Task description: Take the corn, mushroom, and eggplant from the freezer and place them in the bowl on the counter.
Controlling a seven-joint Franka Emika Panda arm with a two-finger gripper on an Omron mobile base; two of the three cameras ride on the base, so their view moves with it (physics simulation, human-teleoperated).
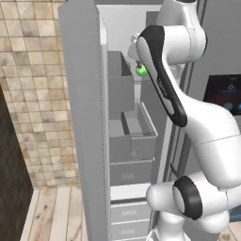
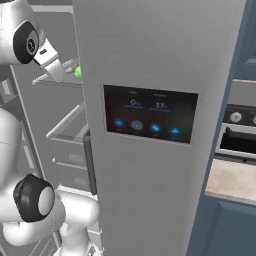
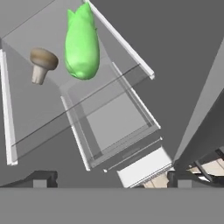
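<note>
Inside the freezer (image 1: 120, 84), on an upper glass shelf (image 3: 48, 109): mushroom (image 3: 42, 64) on the left in the hand view, lying on its side, corn (image 3: 82, 46) just right of it, close but apart. Corn also shows as a green spot behind the forearm in the left base view (image 1: 140, 70) and at the door edge in the right base view (image 2: 78, 73). Eggplant I can't find from these angles. Below the shelf sits a clear drawer (image 3: 116, 127). Further right, a strip of bench (image 2: 232, 182) past the fridge front; no bowl visible there.

Gripper (image 3: 111, 178) is spread fully wide and carrying nothing, hanging back from the shelf with both tips at the bottom of the hand view.

Judgement: nothing moved yet, step in hand is the first reach, likely the corn as the bigger target.

- centre the corn between the tips before advancing
- span the jaws across the narrow width of the cob, not its length
- approach above the shelf lip so the fingers don't catch the white front rail (image 3: 122, 39)
- keep off the mushroom; a nudge may roll it back
- husk looks smooth and tapered, so grip mid-body, not the tip
</note>
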